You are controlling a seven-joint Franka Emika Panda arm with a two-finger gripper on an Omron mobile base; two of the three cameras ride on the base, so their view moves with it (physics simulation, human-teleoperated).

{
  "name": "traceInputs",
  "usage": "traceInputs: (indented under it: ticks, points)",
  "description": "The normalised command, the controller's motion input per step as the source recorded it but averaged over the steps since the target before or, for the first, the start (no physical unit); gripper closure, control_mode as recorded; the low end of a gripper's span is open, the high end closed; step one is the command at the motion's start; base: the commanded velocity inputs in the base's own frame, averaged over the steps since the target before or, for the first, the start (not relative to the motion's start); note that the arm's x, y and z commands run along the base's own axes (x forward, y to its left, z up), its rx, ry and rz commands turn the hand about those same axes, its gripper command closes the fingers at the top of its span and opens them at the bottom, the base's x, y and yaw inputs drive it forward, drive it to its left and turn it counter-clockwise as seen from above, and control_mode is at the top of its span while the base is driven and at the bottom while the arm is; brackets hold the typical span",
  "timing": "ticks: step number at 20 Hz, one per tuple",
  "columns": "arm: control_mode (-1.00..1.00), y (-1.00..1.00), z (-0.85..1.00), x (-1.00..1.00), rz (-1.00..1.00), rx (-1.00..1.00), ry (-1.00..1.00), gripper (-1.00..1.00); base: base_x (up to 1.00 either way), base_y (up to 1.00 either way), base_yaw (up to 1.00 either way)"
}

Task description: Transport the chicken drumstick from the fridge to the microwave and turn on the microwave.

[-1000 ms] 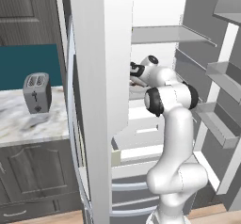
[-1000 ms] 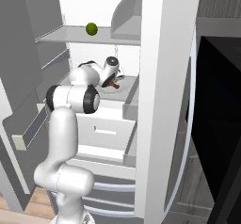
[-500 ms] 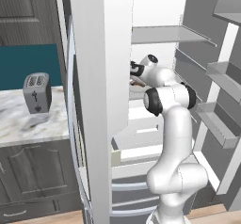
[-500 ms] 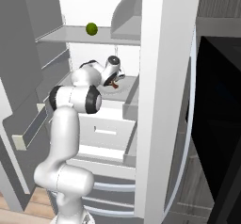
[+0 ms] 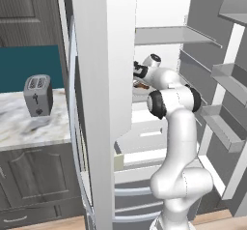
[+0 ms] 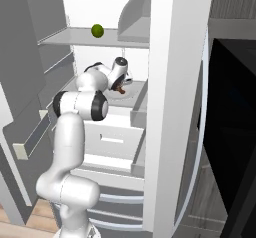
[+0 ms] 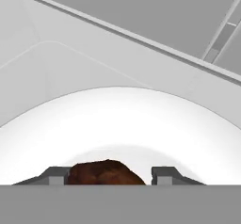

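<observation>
the tool (image 7: 108, 175) is low over a white plate (image 7: 117, 124) on the fridge (image 5: 103, 103) shelf, with the chicken drumstick (image 7: 104, 173) between its two dark tips. the left tip looks to touch the meat, while a small gap shows on the right, so i cannot tell whether the tool has closed on it. if it lifts before both tips bite, the rounded meat could slip back onto the plate or roll off. from the right base camera the arm reaches deep inside, under the shelf carrying a green fruit (image 6: 97, 30); a steep pull-out could knock that shelf. the microwave (image 6: 232, 132) sits past the open fridge door, so a wide swing risks clipping that door.
</observation>
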Motion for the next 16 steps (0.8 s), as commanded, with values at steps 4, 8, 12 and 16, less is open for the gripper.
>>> traceInputs:
  ticks: [4, 8, 12, 16]
  points:
    - [-1.0, 0.0, -0.35, -0.29, 0.0, 0.0, 0.0, 1.0, 0.0, 0.0, 0.0]
    - [-1.0, -0.02, -0.21, -0.19, 0.0, 0.0, 0.0, 1.0, 0.0, 0.0, 0.0]
    - [-1.0, -0.15, 0.03, -0.16, 0.0, 0.0, -0.02, 1.0, 0.0, 0.0, 0.0]
    - [-1.0, -0.02, 0.18, -0.28, 0.0, 0.0, -0.09, 1.0, 0.0, 0.0, 0.0]
